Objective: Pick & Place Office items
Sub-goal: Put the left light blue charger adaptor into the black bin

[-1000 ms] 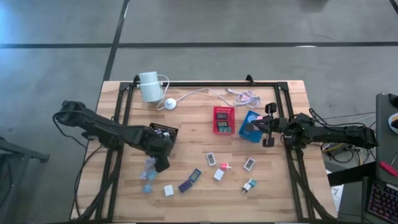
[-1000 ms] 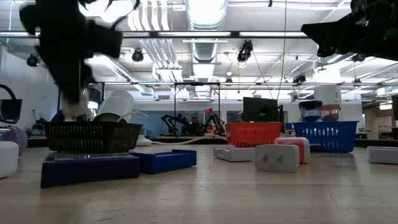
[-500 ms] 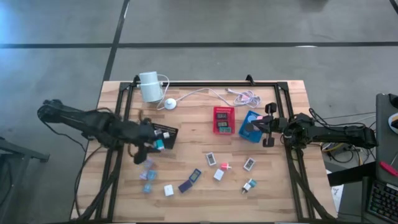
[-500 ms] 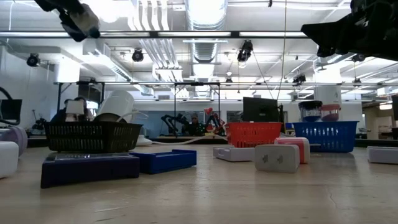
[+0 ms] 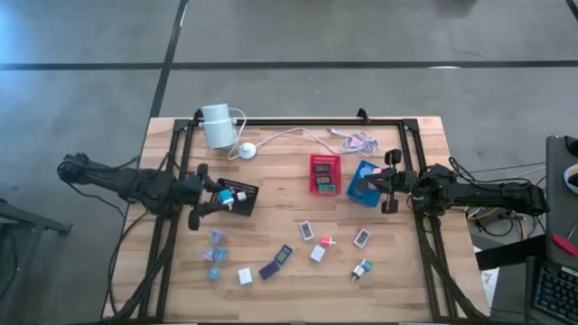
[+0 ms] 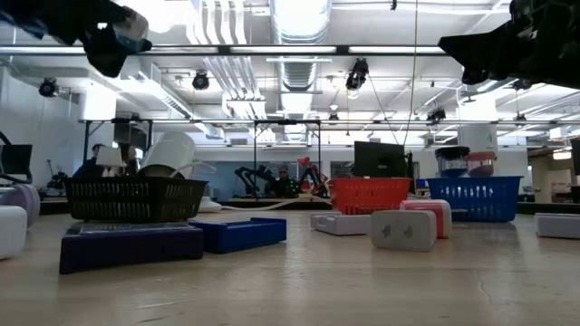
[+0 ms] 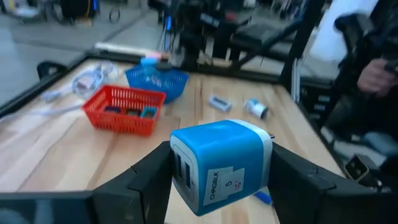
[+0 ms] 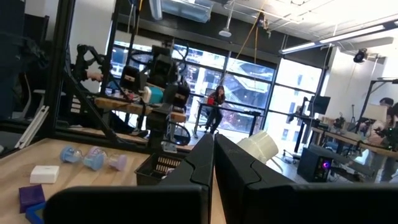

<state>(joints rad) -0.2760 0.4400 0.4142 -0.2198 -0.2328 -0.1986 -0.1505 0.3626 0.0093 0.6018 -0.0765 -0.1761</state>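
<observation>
so we've got the left gripper pinching a little blue charger block between its two fingers, jaws held apart just by the block's width, white label with "5" facing the wrist camera. from above, that left gripper hangs over the near edge of the black tray, the teal-blue block showing right at the tray's left side. the right gripper is parked up by the blue tray on the right side of the table, fingers pressed flat together with nothing in them. the rest of the office items are scattered on the bare wood between the arms, a few pale purple and teal ones below the black tray, a dark purple one near the middle. the red tray already has a few pieces in it.
</observation>
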